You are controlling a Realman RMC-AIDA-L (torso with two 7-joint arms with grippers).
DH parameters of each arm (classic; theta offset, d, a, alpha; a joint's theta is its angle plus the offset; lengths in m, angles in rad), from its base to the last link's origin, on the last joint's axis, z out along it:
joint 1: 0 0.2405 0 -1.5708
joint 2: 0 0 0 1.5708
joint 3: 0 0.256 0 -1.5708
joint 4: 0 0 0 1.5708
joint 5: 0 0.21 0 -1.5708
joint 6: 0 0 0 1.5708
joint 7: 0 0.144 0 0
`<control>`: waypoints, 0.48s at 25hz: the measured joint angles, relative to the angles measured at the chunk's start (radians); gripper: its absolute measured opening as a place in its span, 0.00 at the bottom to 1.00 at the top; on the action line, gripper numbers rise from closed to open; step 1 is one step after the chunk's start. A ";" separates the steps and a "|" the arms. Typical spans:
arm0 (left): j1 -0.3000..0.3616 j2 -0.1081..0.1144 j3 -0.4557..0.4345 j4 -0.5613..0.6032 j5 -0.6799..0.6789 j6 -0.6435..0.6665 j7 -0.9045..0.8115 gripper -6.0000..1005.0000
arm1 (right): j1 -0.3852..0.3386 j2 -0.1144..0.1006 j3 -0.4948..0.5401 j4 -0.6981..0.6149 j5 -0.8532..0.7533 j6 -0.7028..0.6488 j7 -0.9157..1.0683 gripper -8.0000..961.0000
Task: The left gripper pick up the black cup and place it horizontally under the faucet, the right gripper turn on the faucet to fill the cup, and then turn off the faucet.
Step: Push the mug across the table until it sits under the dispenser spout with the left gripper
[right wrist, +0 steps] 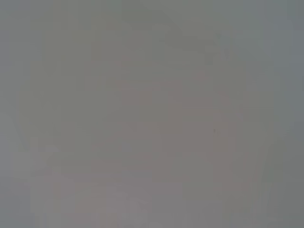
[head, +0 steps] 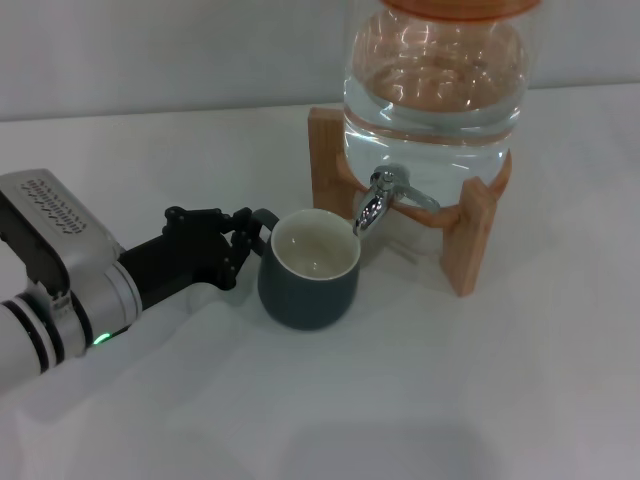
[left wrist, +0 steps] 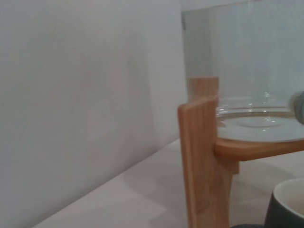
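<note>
The black cup stands upright on the white table, its cream inside empty and its rim just below the spout of the chrome faucet. My left gripper reaches in from the left and its black fingers are closed at the cup's small loop handle. In the left wrist view a corner of the cup and the tip of the faucet show. The faucet's lever lies back toward the jar. No water is running. My right gripper is out of view; its wrist view shows only a blank grey surface.
The clear glass water jar, part full, sits on a wooden stand behind and right of the cup. The stand and jar fill the right part of the left wrist view. A pale wall runs behind the table.
</note>
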 joint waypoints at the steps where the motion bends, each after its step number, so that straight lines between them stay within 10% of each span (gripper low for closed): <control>1: -0.001 0.000 0.014 0.000 -0.011 0.000 0.000 0.11 | 0.000 0.000 0.000 0.000 0.000 0.000 0.000 0.88; 12: -0.003 0.000 0.129 0.009 -0.121 0.025 0.018 0.11 | 0.001 -0.001 0.000 0.000 0.000 -0.001 -0.001 0.88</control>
